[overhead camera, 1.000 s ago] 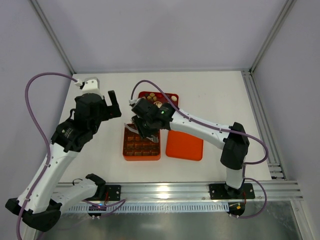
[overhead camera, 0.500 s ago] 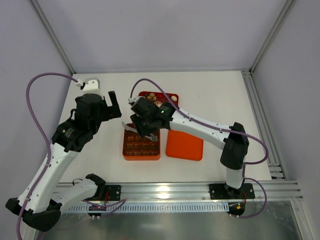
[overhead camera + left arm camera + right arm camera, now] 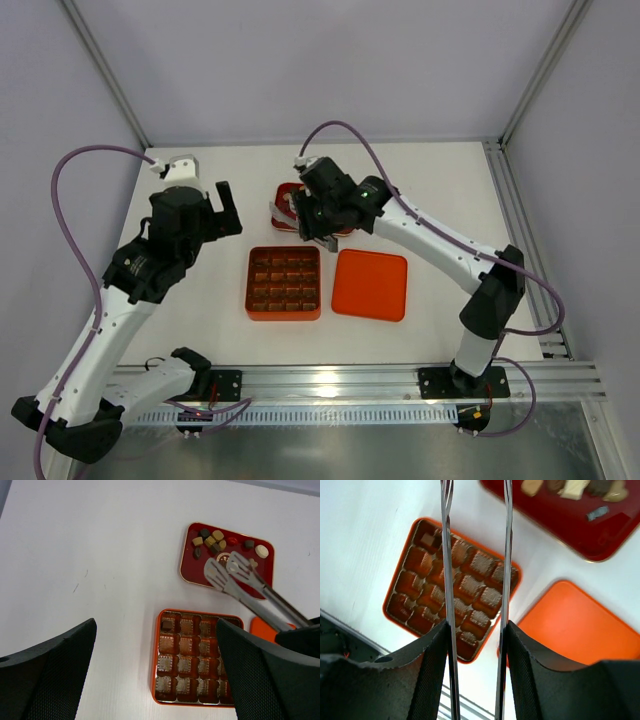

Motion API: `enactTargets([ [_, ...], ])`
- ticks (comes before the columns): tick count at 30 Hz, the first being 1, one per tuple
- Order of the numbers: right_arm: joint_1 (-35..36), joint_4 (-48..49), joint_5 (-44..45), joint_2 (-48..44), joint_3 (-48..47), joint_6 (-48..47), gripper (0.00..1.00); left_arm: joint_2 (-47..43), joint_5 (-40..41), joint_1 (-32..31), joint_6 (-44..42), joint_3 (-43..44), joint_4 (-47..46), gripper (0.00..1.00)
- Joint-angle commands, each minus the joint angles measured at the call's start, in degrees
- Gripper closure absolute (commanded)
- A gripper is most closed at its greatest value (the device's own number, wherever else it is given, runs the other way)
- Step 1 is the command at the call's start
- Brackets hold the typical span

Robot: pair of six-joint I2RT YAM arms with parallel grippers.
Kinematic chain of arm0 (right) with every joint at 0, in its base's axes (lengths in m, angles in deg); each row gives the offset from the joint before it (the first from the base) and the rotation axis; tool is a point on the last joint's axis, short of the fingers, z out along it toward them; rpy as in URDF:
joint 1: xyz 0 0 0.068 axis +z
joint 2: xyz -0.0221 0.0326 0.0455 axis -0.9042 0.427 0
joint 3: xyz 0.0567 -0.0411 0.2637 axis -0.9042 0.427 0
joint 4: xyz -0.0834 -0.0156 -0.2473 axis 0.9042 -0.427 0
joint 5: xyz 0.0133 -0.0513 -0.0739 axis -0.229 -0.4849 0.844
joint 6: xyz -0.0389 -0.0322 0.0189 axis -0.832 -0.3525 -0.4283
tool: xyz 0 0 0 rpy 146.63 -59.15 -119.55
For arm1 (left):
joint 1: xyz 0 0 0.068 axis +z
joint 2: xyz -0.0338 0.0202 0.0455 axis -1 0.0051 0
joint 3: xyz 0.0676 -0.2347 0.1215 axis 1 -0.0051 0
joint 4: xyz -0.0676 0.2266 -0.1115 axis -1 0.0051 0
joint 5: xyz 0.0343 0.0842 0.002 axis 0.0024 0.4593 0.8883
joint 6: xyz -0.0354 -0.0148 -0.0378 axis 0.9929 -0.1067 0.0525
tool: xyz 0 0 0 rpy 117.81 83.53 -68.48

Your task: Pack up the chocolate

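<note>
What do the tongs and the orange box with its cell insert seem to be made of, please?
The tongs look like bare metal, probably steel: silver-grey, thin, with bright glints. The orange box has smooth matte walls, card or plastic; I cannot tell which. Its cell insert looks like thin moulded plastic, glossy brown-gold, with highlights in each cell.

Top external: overhead, from 6 o'clock, far. Wrist cameras: nearer, facing down. All share the orange box (image 3: 284, 316).

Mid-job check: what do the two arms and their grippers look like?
White links and black joints on the left arm and right arm, a purple cable looping along each. Broad black fingers with fine mesh texture on the left gripper and right gripper.
</note>
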Motion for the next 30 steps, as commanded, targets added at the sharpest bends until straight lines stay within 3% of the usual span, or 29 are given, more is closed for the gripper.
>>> enactTargets([
  [1,-3.4,0.4,1.0,-3.6,0.2,-1.9,0.50,0.1,0.7,0.3,-1.0,2.2,-1.2,0.00],
  [9,-9.3,0.6,1.6,-1.2,1.9,-4.5,0.51,0.7,0.1,0.3,-0.9,1.5,-1.9,0.00],
  [30,-11.9,2.1,4.3,6.0,2.8,-5.3,0.55,0.6,-0.6,0.8,-1.0,-0.6,-2.7,0.00],
])
